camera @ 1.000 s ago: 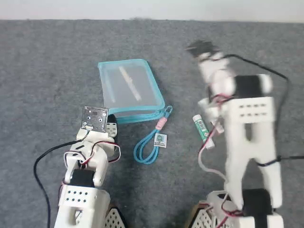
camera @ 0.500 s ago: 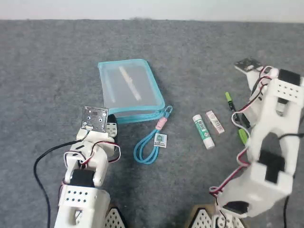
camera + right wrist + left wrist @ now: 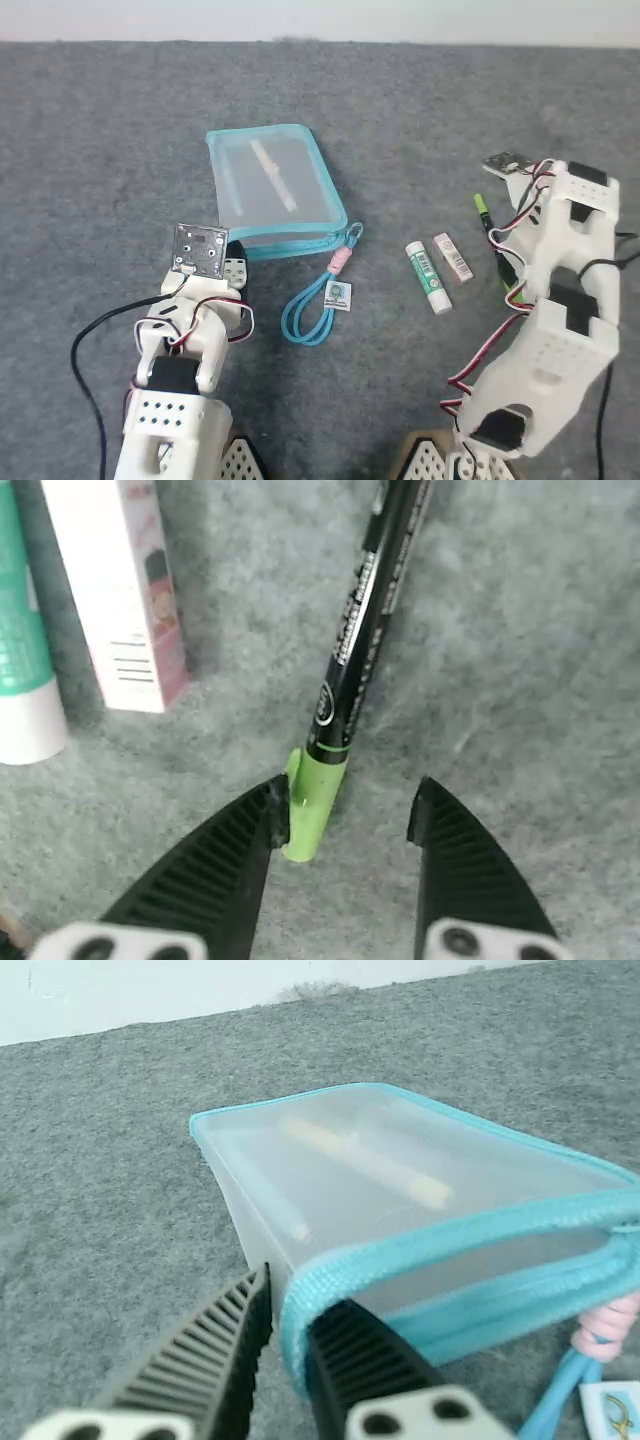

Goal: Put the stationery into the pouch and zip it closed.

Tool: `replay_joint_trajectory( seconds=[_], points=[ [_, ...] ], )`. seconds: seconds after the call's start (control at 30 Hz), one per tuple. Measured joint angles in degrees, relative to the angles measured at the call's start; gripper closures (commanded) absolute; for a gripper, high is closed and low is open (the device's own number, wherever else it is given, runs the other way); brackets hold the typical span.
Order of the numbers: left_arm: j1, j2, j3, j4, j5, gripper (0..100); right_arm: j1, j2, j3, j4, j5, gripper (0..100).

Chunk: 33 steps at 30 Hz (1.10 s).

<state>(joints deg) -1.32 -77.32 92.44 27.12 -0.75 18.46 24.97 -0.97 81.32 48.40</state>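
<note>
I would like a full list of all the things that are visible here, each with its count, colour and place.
pouch: 1, clear with teal edge, middle of the table
stick: 1, cream, inside the pouch
strap: 1, blue loop with a pink bead, on the table at the pouch's corner
tag: 1, white, on the strap
glue stick: 1, green and white, right of the strap
eraser: 1, white and pink, just right of the glue stick
pen: 1, black with green ends, right of the eraser
table: 1, grey
left gripper: 1, black, shut on the pouch's edge
right gripper: 1, black, open around the pen's green end
</note>
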Motion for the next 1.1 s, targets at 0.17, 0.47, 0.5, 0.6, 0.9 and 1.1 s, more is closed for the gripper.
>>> replay_joint_trajectory(
  seconds=[0.17, 0.47, 0.5, 0.6, 0.9, 1.1],
  points=[
    [0.0, 0.0, 0.0, 0.0, 0.0, 99, 0.0, 2.5, 0.5, -0.2, 0.0, 81.7],
    [0.0, 0.0, 0.0, 0.0, 0.0, 99, 0.4, 5.0, -0.7, -0.6, -0.1, 98.3],
    [0.0, 0.0, 0.0, 0.0, 0.0, 99, 0.4, 5.1, -0.7, -0.6, -0.1, 99.1],
    [0.0, 0.0, 0.0, 0.0, 0.0, 99, 0.4, 5.5, -0.7, -0.6, -0.2, 99.1],
    [0.0, 0.0, 0.0, 0.0, 0.0, 99, 0.3, -0.6, 0.8, -0.3, -9.5, 99.2],
    [0.0, 0.0, 0.0, 0.0, 0.0, 99, -1.8, -13.7, 1.1, 6.9, -12.1, 99.2]
  ],
)
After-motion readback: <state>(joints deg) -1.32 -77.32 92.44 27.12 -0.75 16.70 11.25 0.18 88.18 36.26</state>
